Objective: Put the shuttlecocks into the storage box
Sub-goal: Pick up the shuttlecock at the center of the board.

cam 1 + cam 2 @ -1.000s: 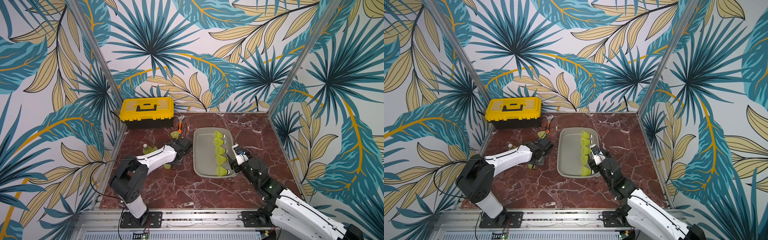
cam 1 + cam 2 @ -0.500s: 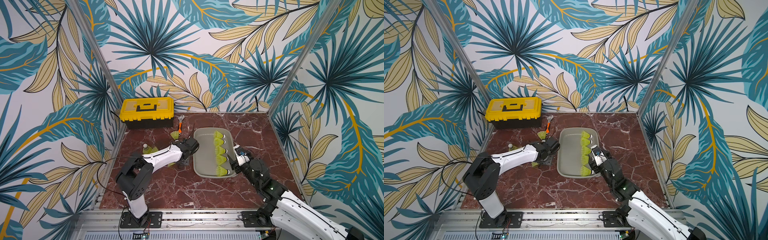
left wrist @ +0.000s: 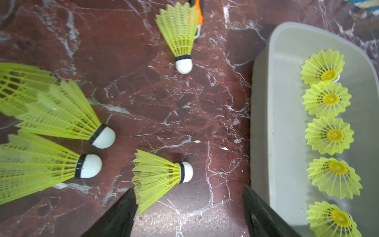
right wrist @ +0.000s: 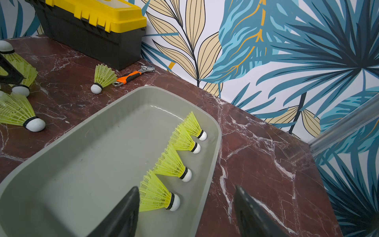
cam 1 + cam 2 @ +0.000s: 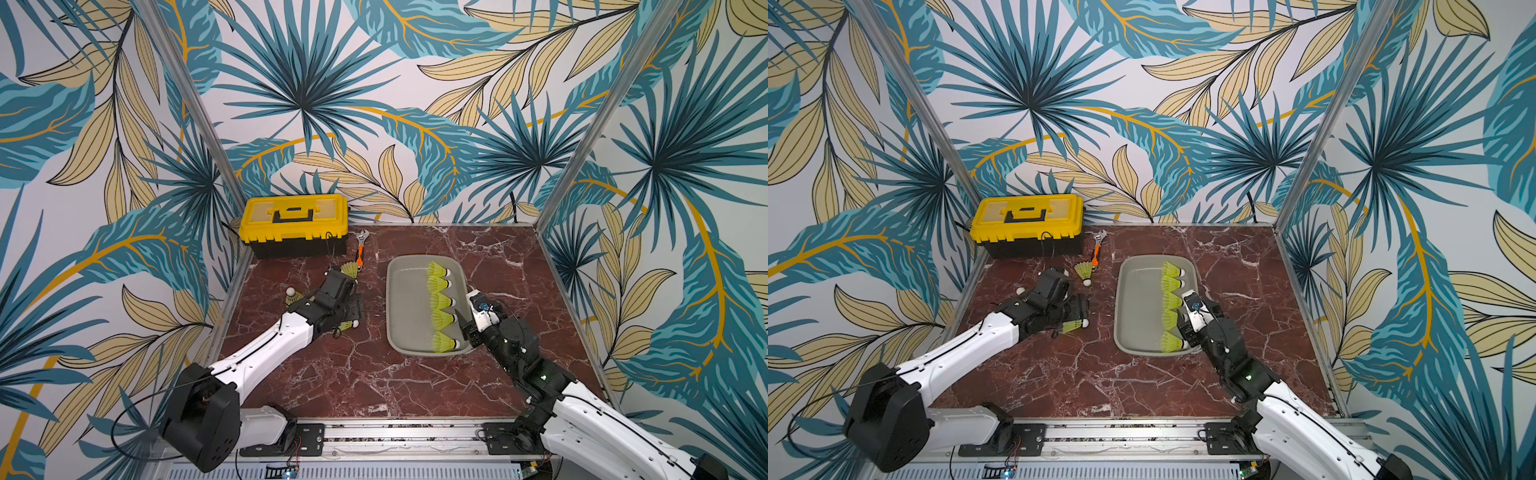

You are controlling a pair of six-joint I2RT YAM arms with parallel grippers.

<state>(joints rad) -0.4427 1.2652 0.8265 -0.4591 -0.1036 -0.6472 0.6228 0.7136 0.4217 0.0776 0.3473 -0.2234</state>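
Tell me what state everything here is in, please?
storage box, open-topped, partly filled.
boxed shuttlecocks, five lying in a row.
loose shuttlecocks, on the table, outside the box.
toolbox, lid shut.
wrench, lying flat beside the toolbox.
left gripper, open, empty.
right gripper, open, empty.

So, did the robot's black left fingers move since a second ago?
Yes. The left fingers rose higher above the table, beside the shallow grey plastic storage box.
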